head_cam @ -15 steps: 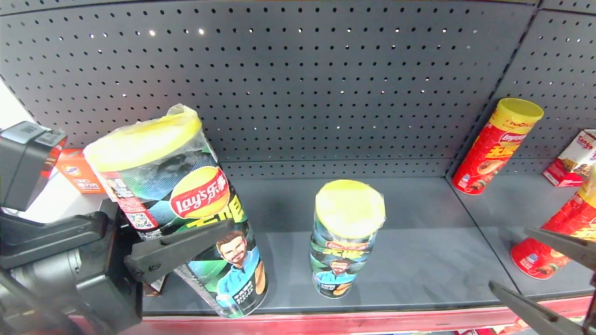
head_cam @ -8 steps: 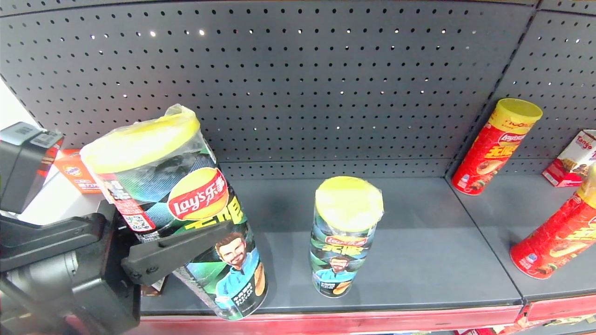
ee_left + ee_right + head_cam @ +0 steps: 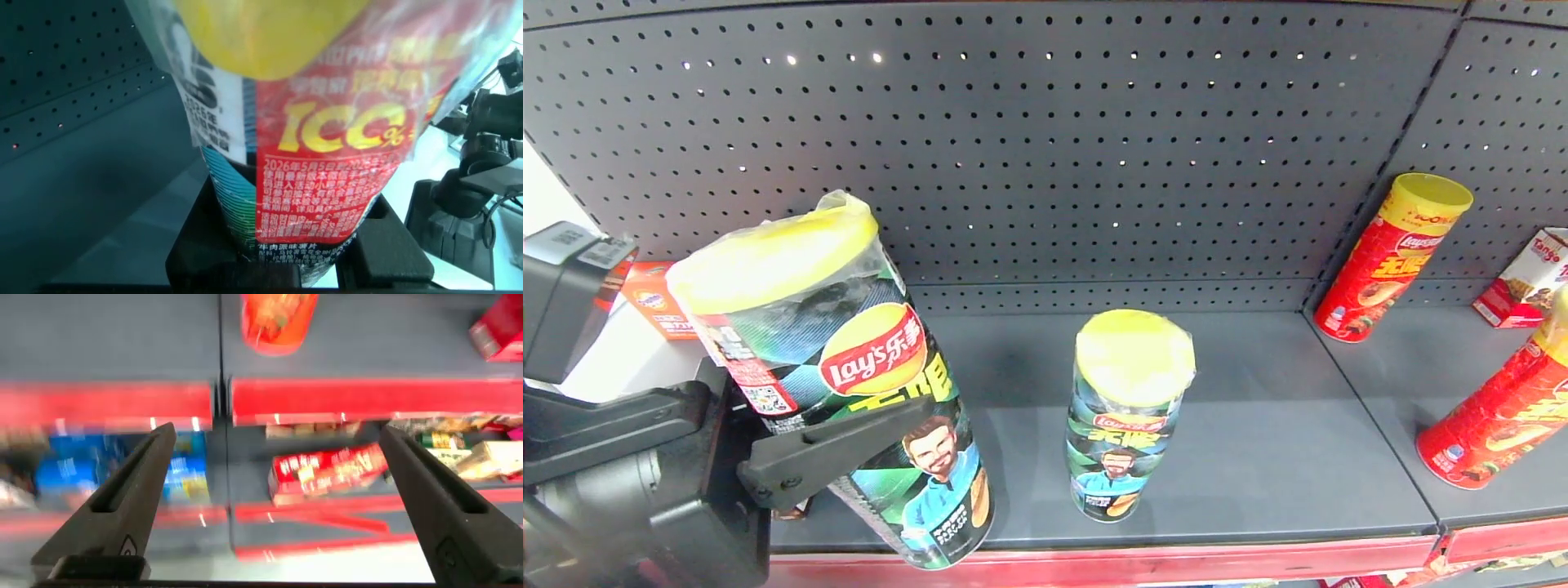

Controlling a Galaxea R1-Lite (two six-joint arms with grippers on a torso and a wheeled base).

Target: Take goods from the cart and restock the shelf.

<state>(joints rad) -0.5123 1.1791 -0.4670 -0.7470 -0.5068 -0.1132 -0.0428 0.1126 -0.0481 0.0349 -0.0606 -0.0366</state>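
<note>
- A green crisp can [image 3: 849, 367] is gripped round its middle by the left jaws at the left end of the shelf [image 3: 1258, 441]. It is tilted, with its yellow lid leaning to the robot's left and its base low over the red front lip [image 3: 1135, 563]. Whether the base touches the shelf cannot be told.
- The right jaws are spread wide and empty, out in front of a red shelf edge [image 3: 106, 404], with blurred goods on the lower shelves beyond.
- A fall is judged the main risk. If the can were let go as it is, slanted and at the very front, it could tip forward over the lip.
- A slip is also possible, caused by the loose clear wrap bunched round the lid and upper body.
- A second green can [image 3: 1131, 416] stands upright near the held one. It could be knocked over if the held can is swung rightward while being righted.
- The shelf is a smooth, dark grey metal deck backed by a perforated panel [image 3: 1045, 147].
- In the next bay to the right, two red cans [image 3: 1392, 257] [image 3: 1494, 416] and a red box [image 3: 1531, 278] are seen. An orange box [image 3: 658, 302] sits beyond the shelf's left end.
</note>
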